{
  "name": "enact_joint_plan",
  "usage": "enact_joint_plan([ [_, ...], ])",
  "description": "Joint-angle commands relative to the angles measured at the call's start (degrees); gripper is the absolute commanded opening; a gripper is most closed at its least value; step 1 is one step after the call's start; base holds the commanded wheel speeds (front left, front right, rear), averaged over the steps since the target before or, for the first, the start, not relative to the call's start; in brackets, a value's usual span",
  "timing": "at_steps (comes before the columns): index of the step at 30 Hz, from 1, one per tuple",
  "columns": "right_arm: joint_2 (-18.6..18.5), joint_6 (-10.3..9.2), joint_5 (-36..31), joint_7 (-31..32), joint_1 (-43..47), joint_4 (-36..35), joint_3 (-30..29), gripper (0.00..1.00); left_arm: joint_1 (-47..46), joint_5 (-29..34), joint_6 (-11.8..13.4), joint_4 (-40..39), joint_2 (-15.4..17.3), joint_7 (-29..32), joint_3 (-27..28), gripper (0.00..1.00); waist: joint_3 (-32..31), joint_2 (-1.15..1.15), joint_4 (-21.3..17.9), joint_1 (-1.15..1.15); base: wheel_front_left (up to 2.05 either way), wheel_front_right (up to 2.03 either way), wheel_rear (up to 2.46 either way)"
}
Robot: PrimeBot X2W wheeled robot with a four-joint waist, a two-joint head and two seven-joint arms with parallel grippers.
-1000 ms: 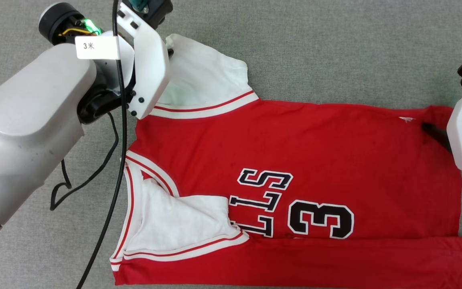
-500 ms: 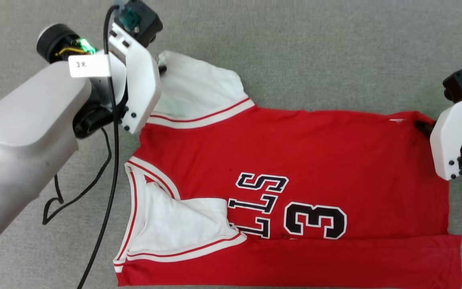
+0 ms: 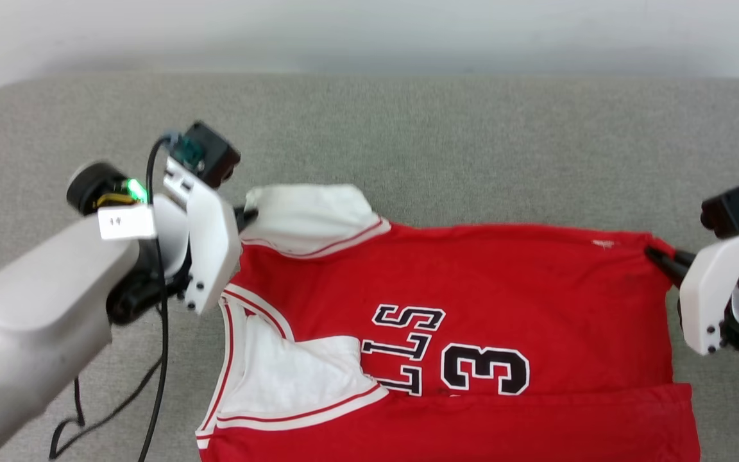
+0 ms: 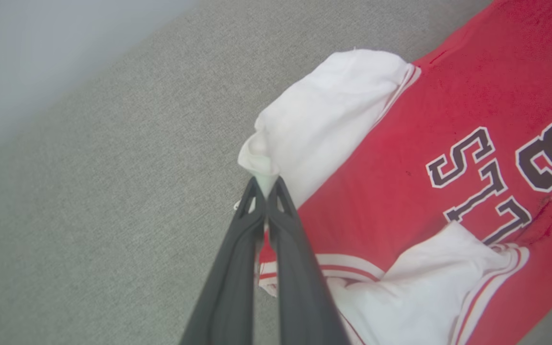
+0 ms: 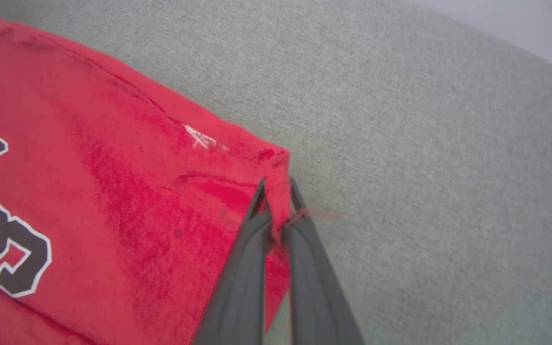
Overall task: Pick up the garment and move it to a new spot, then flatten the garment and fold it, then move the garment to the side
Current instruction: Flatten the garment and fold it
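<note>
Grey fabric surface (image 3: 446, 141), pale wall along its 12 o'clock edge. The garment (image 3: 504, 282) lies on it from centre down to 6 o'clock in the head view, collar end toward 9 o'clock and hem end toward 3 o'clock, front up.

Its 6 o'clock long edge is already turned over as a red band. The near sleeve (image 3: 292, 372) is tucked onto the chest and covers part of the lettering (image 3: 446, 353). The far sleeve (image 3: 308, 212) sticks out at about 10 o'clock of the body.

- Left gripper (image 4: 266, 187): fingers closed, pinching the tip of the far sleeve, the white cloth bunched into a small peak.
- Right gripper (image 5: 277, 191): fingers closed on the far hem corner (image 5: 271, 158), at about 2 o'clock of the body, red cloth between the tips.
- The far edge between the two pinches looks nearly straight.

Judgement: the step in hand is folding the far long edge over toward 6 o'clock.

To do it well:
- Raise both ends together and level.
- Hold light tension along the 9-to-3 line so the edge does not sag mid-span.
- Carry it over the chest, then set it down parallel to the near band.

Risks:
- The left hold is on the sleeve alone, so the shoulder may lag behind the hem end.
- The tucked near sleeve could drag loose if the body slides.
- A dark cable (image 3: 158, 359) hangs near the left arm, at about 8 o'clock.
</note>
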Motion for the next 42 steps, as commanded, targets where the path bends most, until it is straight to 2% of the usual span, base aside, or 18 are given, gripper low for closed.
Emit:
enact_joint_plan([
  [1,-0.58,-0.05,0.11,-0.52,1.56,-0.62,-0.19,0.00,1.91,-0.25,0.75,-0.90,0.85,-0.52,-0.31,0.00,-1.98,0.00,0.06,0.01,0.00,0.00,0.00],
  [5,-1.55,-0.05,0.42,-1.68,6.29,-2.97,-1.05,0.00,6.89,-1.27,2.71,-4.92,3.62,-1.75,-0.76,0.00,-4.45,0.00,0.09,0.01,0.00,0.00,0.00],
  [6,-2.11,-0.05,0.57,-2.42,10.05,-4.72,-2.54,0.00,10.85,-1.78,4.53,-8.06,5.60,-2.79,-1.27,0.00,-6.02,0.00,0.21,0.01,0.00,0.00,0.00],
  [16,-2.22,-0.05,-0.04,-1.46,23.62,-11.22,-8.37,0.00,22.92,-4.46,9.65,-16.18,10.23,-5.19,-2.56,0.00,-8.63,0.00,0.40,0.01,0.00,0.00,0.00],
  [24,-0.10,-0.05,-1.03,1.72,30.81,-13.52,-11.26,0.00,29.97,-6.58,11.65,-16.24,9.68,-6.68,-3.33,0.00,-8.18,0.00,-0.02,0.01,0.00,0.00,0.00],
  [29,1.98,-0.05,-2.16,3.26,30.93,-10.79,-10.55,0.00,31.50,-7.38,11.03,-12.57,7.55,-8.20,-3.26,0.00,-6.93,0.00,-0.18,0.01,0.00,0.00,0.00],
  [30,2.35,-0.05,-2.34,2.94,30.50,-10.08,-10.54,0.13,31.40,-7.14,11.16,-11.81,7.14,-8.81,-3.08,0.00,-6.82,0.00,-0.15,0.01,0.00,0.00,0.00],
  [31,2.67,-0.05,-2.57,2.64,30.11,-9.44,-10.51,0.49,31.27,-6.73,11.31,-11.00,6.74,-9.31,-3.04,0.36,-6.77,0.00,-0.13,0.01,0.00,0.00,0.00],
  [32,3.16,-0.05,-2.35,2.16,29.89,-9.12,-10.52,1.00,31.22,-6.51,11.44,-10.42,6.41,-9.95,-2.91,0.88,-6.81,0.00,-0.11,0.01,0.00,0.00,0.00],
  [33,3.47,-0.05,-1.99,1.50,29.70,-9.09,-10.74,1.00,31.34,-6.67,11.56,-10.01,6.23,-10.75,-2.48,1.00,-7.01,0.00,-0.10,0.01,0.00,0.00,0.00],
  [38,1.48,-0.05,0.32,-0.87,30.60,-12.56,-11.21,1.00,32.14,-5.68,12.94,-10.62,6.55,-15.39,-1.13,1.00,-8.78,0.00,-0.16,0.01,0.00,0.00,0.00],
  [42,-1.86,-0.05,3.37,-1.19,31.88,-17.21,-13.32,1.00,33.09,-4.42,16.35,-12.62,7.28,-21.09,1.08,1.00,-10.12,0.00,-0.24,0.01,0.00,0.00,0.00],
])
